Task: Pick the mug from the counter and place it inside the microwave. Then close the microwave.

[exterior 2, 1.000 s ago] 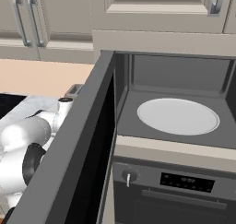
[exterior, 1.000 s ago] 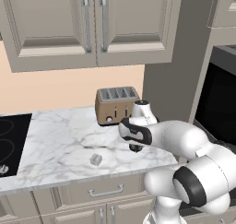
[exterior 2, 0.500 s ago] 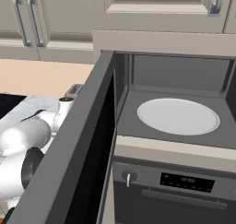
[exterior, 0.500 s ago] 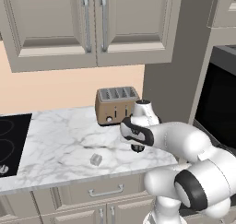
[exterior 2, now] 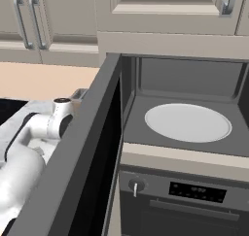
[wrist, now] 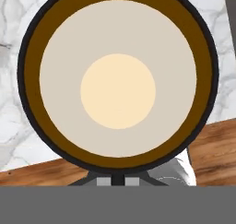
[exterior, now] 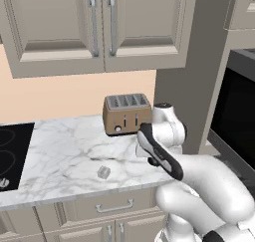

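Now gripper (wrist: pixel 117 180) clamped on near rim of mug (wrist: pixel 117 80), over counter (wrist: pixel 14 126) edge. Grasp step done, I'd say; next swing to open microwave (exterior 2: pixel 194 79), turntable (exterior 2: pixel 187 123) bare.

The arm (exterior: pixel 199 181) is glossy white, built of fat rounded links. A black band (exterior: pixel 158 151) runs along the forearm. A round white cap with a dark ring (exterior 2: pixel 62 101) tops the wrist joint, at ten o'clock in the right base view.
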